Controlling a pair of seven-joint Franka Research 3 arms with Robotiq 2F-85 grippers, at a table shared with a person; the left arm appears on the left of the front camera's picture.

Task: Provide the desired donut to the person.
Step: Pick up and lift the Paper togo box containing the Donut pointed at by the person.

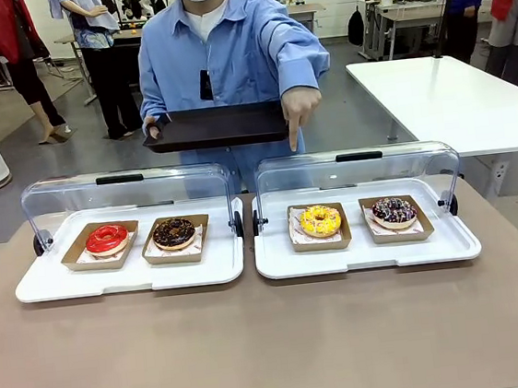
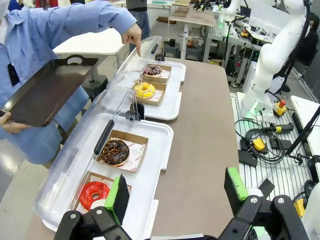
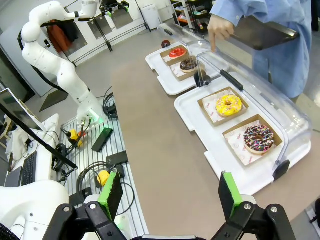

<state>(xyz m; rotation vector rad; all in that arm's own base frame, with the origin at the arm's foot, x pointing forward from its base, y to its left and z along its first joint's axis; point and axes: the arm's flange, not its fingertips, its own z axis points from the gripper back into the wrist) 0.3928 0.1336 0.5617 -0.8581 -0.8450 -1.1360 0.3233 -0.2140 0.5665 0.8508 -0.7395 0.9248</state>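
Note:
The person (image 1: pixel 226 58) stands at the far side, holding a black tray (image 1: pixel 217 124) in one hand. Their other hand (image 1: pixel 298 111) points a finger straight down over the yellow donut (image 1: pixel 321 220) (image 2: pixel 144 90) (image 3: pixel 228 105), which sits in a cardboard tray under an open clear lid. Beside it lies a chocolate donut with coloured sprinkles (image 1: pixel 393 210) (image 3: pixel 258 138). A red donut (image 1: pixel 106 238) (image 2: pixel 94 194) and a dark chocolate donut (image 1: pixel 173 233) (image 2: pixel 115 151) lie on the left white tray. My left gripper (image 2: pixel 176 192) is open above the table's left end. My right gripper (image 3: pixel 169 194) is open above the right end.
Each pair of donuts rests on a white serving tray (image 1: pixel 129 277) (image 1: pixel 367 255) with a raised clear lid (image 1: pixel 125 194) behind it. Bare brown tabletop (image 1: pixel 274 341) stretches in front. A white table (image 1: pixel 453 99) stands at the back right.

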